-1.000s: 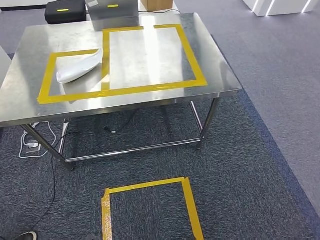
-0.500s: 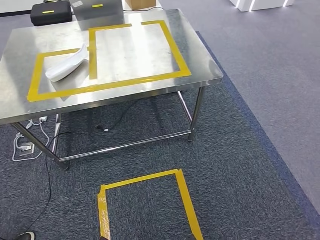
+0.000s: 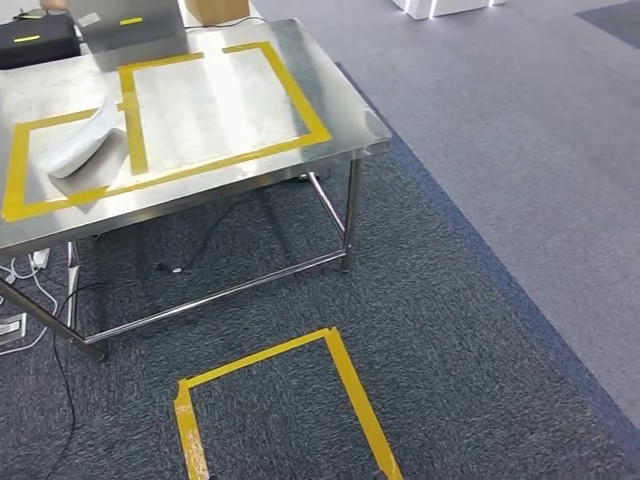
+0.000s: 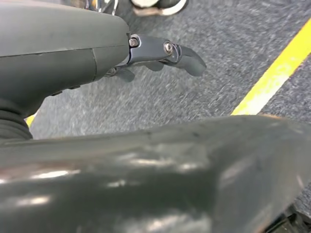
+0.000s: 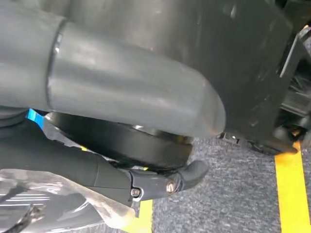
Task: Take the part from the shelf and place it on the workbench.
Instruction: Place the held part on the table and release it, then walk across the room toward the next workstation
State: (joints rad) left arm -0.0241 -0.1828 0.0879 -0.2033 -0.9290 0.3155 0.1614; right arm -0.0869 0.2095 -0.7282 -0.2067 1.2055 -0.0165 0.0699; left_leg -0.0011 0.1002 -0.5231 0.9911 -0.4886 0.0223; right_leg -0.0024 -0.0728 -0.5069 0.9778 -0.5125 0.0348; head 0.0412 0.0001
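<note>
One white part [image 3: 75, 148] is lying on the one workbench [image 3: 226, 190], at ten o'clock in the head view, inside the left of two taped boxes [image 3: 294, 90]. A third taped box [image 3: 347, 375] is marking the carpet at six o'clock.

The left hand [image 4: 161, 53] is hanging with its fingers loose, holding nothing. The right hand [image 5: 154, 182] is sitting against a black disc [image 5: 124, 143] and crinkled plastic [image 5: 73, 194]; I cannot tell whether it is gripping them.

The robot is probably walking between stations, and next needs to face the shelf or bench squarely.

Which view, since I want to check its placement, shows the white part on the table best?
The head view: the white part lies on the steel table, within the left yellow tape rectangle. Both wrist views point down at the carpet and floor tape instead.
</note>
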